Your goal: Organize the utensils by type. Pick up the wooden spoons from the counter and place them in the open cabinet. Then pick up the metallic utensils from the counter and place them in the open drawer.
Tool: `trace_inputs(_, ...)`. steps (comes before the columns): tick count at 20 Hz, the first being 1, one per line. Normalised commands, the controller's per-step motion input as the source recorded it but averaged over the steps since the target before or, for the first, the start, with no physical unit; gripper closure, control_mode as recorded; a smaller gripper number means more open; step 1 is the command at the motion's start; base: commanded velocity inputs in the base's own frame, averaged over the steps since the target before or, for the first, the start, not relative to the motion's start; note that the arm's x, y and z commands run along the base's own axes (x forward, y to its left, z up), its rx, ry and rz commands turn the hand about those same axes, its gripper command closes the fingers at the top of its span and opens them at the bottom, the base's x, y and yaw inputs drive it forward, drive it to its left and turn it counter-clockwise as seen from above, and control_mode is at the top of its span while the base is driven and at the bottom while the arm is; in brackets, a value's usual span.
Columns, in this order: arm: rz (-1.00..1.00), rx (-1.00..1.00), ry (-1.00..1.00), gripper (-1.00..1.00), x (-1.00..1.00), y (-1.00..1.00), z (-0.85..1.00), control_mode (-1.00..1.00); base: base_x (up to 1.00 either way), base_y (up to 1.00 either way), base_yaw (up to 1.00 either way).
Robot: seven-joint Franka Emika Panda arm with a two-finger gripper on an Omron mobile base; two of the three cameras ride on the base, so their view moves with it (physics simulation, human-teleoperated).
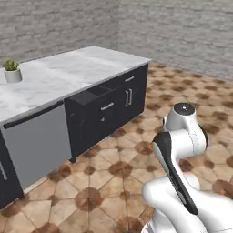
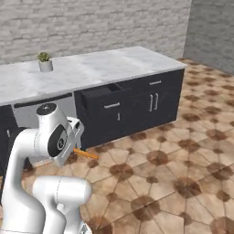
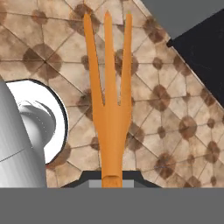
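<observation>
My gripper (image 3: 111,178) is shut on the handle of the orange fork (image 3: 109,87), one of the metallic utensils. Its three prongs point away from the hand, over the tiled floor. In the right base view the fork (image 2: 86,154) sticks out from under the hand as a short orange strip, low in front of the dark cabinet fronts. The open drawer (image 2: 98,93) stands pulled out under the white marble counter (image 2: 100,66), up and to the right of the fork. From the left base view the drawer (image 1: 91,94) shows its dark inside beyond my arm.
A small potted plant (image 2: 45,62) stands on the counter's far left part (image 1: 12,72). A grey dishwasher front (image 1: 38,141) sits left of the drawer. Closed dark cabinet doors (image 2: 153,103) run to the right. Brown tiled floor (image 2: 173,160) lies open in front.
</observation>
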Motion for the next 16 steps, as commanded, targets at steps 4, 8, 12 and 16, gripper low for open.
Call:
trace_inputs(4,0.0,0.0,0.0,1.0,0.0,0.0,0.0,1.0,0.15,0.17,-0.92)
trace_inputs(8,0.0,0.0,0.0,1.0,0.0,0.0,0.0,1.0,0.5,0.74,-0.23)
trace_inputs(12,0.0,0.0,0.0,1.0,0.0,0.0,0.0,1.0,0.55,0.94,-0.1)
trace_inputs(16,0.0,0.0,0.0,1.0,0.0,0.0,0.0,1.0,0.68,0.95,-0.11)
